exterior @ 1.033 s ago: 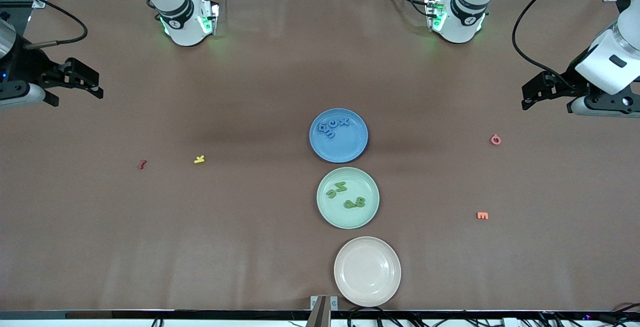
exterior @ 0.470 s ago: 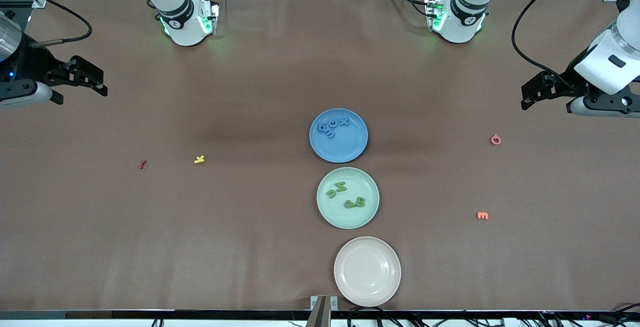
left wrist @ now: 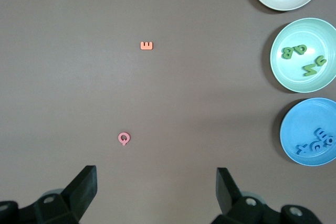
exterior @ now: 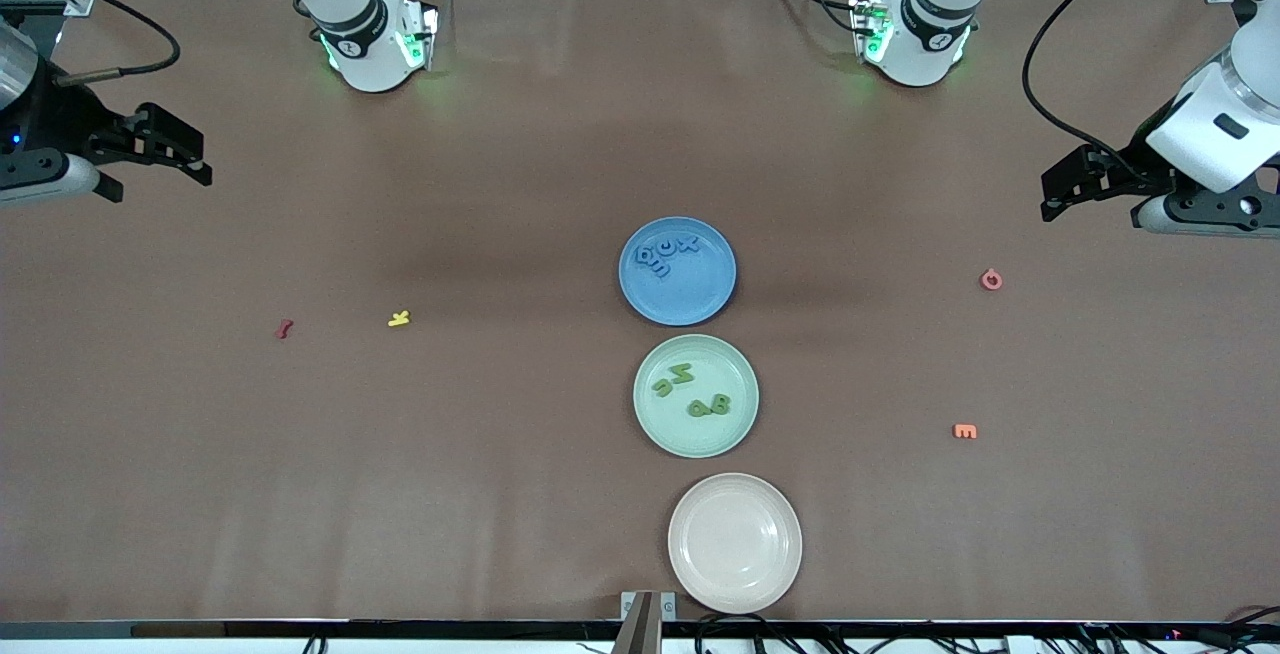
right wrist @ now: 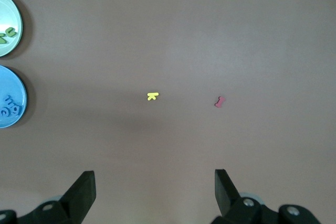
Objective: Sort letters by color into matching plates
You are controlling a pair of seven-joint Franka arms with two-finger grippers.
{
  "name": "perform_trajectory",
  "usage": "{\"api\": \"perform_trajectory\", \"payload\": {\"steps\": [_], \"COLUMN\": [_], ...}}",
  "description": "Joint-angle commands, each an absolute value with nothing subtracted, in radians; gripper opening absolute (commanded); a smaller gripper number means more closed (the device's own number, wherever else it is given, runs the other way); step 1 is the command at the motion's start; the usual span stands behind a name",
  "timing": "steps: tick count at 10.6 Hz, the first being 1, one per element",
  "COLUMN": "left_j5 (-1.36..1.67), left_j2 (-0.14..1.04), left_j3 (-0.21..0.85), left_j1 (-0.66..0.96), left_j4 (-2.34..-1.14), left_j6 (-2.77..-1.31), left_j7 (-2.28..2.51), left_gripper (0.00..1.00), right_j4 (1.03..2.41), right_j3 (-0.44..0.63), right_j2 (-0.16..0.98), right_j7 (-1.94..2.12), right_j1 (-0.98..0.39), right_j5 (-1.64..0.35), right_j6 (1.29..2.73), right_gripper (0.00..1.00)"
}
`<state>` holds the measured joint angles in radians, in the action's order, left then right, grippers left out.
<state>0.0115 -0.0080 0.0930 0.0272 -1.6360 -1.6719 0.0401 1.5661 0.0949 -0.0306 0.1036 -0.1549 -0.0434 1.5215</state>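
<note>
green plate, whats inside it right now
Four green letters lie in the pale green plate: two nearer the blue plate, two touching nearer the cream plate. Nothing covers them; their undersides are hidden.

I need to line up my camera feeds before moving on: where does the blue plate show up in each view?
Front view: the blue plate is mid-table, the farthest of the three plates from the camera.
Left wrist view: blue plate at the picture's edge, cut off.
Right wrist view: nearly half of it at the edge.
Shared landmark: the green plate right beside it, seen in all three.
</note>
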Motion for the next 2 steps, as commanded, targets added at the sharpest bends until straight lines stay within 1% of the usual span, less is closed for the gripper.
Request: {"api": "perform_trajectory", "payload": {"steps": [1,2], "left_j5": [0.034,0.034], "left_j2": [-0.003,-0.003], "left_j3": [0.095,0.095], "left_j1": [0.026,0.026], "left_j4": [-1.621,-1.621], "left_j6": [-1.654,-1.654], "left_j7": [0.055,0.055], "left_gripper": [1.0,1.0], "right_j4": [1.577,1.577], "right_j3": [0.092,0.092], "right_j2": [-0.054,-0.054], "right_j7": [0.084,0.084], "right_j1": [-0.16,-0.158], "right_j5": [-0.032,-0.032], "right_j6": [1.511,1.511], "right_gripper": [1.0,1.0]}}
